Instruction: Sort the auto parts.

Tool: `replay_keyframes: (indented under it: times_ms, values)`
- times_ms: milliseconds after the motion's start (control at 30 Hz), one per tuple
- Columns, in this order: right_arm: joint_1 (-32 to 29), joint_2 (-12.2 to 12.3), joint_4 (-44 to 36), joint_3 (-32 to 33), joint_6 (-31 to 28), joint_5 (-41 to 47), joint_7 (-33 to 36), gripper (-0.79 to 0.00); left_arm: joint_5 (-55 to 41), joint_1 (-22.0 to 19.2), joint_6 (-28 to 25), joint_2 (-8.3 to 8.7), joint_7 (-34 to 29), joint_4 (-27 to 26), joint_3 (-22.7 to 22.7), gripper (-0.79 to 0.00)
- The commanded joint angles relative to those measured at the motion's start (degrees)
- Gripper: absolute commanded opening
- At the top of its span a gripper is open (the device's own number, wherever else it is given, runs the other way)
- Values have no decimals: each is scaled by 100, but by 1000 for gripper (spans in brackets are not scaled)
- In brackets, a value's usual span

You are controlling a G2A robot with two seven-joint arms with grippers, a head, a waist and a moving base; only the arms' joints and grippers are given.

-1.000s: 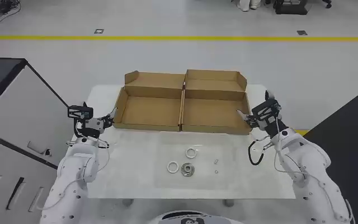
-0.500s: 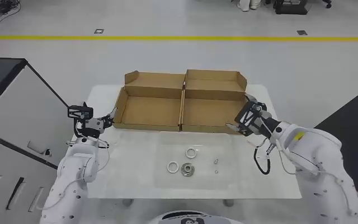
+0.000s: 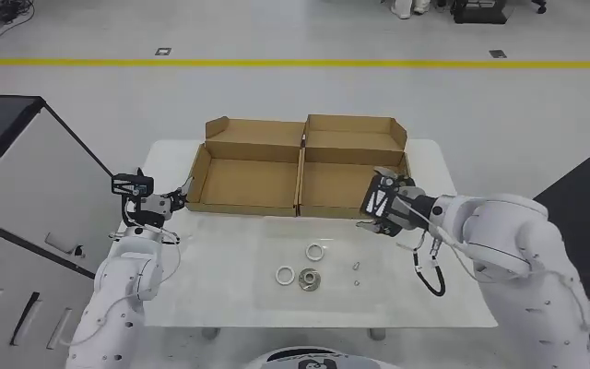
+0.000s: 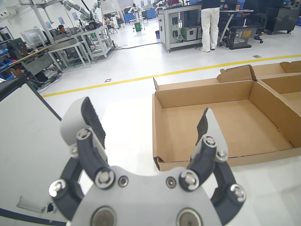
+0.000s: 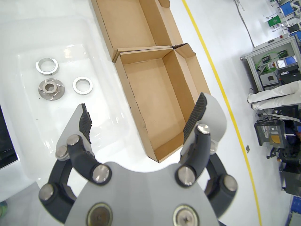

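Note:
Several metal parts lie on the white table point(image 3: 221, 286) in front of two open cardboard boxes: a plain ring point(image 3: 315, 251), a notched ring point(image 3: 285, 275), a flanged hub point(image 3: 310, 279) and two tiny fasteners point(image 3: 356, 267). My right gripper point(image 3: 371, 205) hangs open over the front right part of the right box point(image 3: 346, 187), empty. In the right wrist view the gripper point(image 5: 142, 109) faces the right box, with the hub point(image 5: 51, 89), plain ring point(image 5: 82, 85) and notched ring point(image 5: 46, 66) off to the left. My left gripper point(image 3: 184, 191) stands open and empty beside the left box point(image 3: 247, 182); the left wrist view shows the same gripper point(image 4: 147, 116).
Both boxes hold nothing, their lids folded back toward the far table edge. The left box point(image 4: 223, 123) has low walls. A grey cabinet point(image 3: 28, 184) stands off the table's left side. Bare table lies in front of the parts.
My right gripper has swung left from the table's right edge to above the right box's front part, turning toward the parts. The left arm has kept still.

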Motion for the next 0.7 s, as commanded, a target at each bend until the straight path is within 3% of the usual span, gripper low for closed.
replay_keyframes:
  times_ms: [0, 400, 667]
  values:
    - [107, 140, -14, -166, 138, 107, 139, 0, 0, 0, 0, 0, 0, 0, 0, 0]
    - [867, 1129, 0, -1403, 737, 471, 739, 0, 0, 0, 0, 0, 0, 0, 0, 0]
    - [1401, 1627, 139, -2232, 1026, 791, 1027, 0, 0, 0, 0, 0, 0, 0, 0, 0]
